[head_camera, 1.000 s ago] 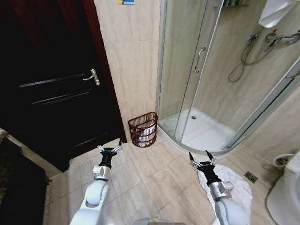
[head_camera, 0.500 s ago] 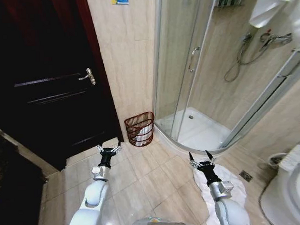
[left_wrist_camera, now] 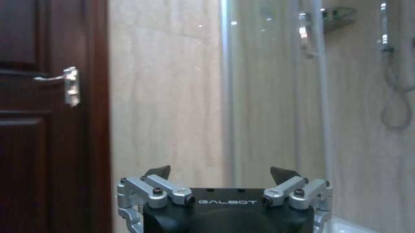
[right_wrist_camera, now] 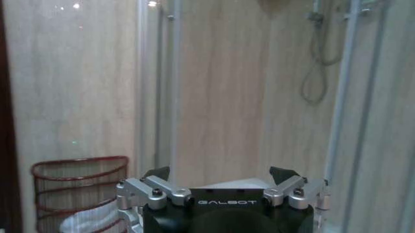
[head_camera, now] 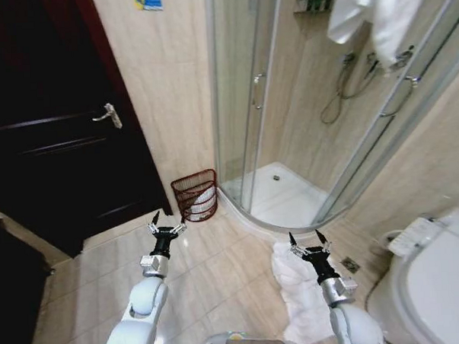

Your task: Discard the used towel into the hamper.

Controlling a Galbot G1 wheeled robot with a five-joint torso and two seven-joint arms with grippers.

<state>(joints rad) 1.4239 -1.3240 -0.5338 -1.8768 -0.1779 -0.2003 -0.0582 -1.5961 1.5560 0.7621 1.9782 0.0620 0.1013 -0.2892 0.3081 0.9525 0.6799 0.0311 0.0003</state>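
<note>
The hamper (head_camera: 195, 195), a low basket of dark red wire, stands on the floor against the tiled wall between the door and the shower; something white lies inside it. The right wrist view also catches the hamper (right_wrist_camera: 81, 194). A white towel (head_camera: 294, 287) lies crumpled on the floor tiles beside the shower base, under my right arm. My left gripper (head_camera: 169, 218) hovers open and empty over the floor, just short of the hamper. My right gripper (head_camera: 305, 237) hangs open and empty above the towel. Each wrist view shows its own gripper open, left (left_wrist_camera: 220, 172) and right (right_wrist_camera: 220, 173).
A dark wooden door (head_camera: 52, 134) with a metal handle is on the left. The curved glass shower enclosure (head_camera: 242, 103) takes up the middle, with white towels (head_camera: 371, 13) hung over its top rail. A toilet (head_camera: 436, 277) is at the right.
The camera has swung right: door and hamper slid left in the picture, and more of the toilet and floor towel came in. Both arms keep their pose, grippers still open.
</note>
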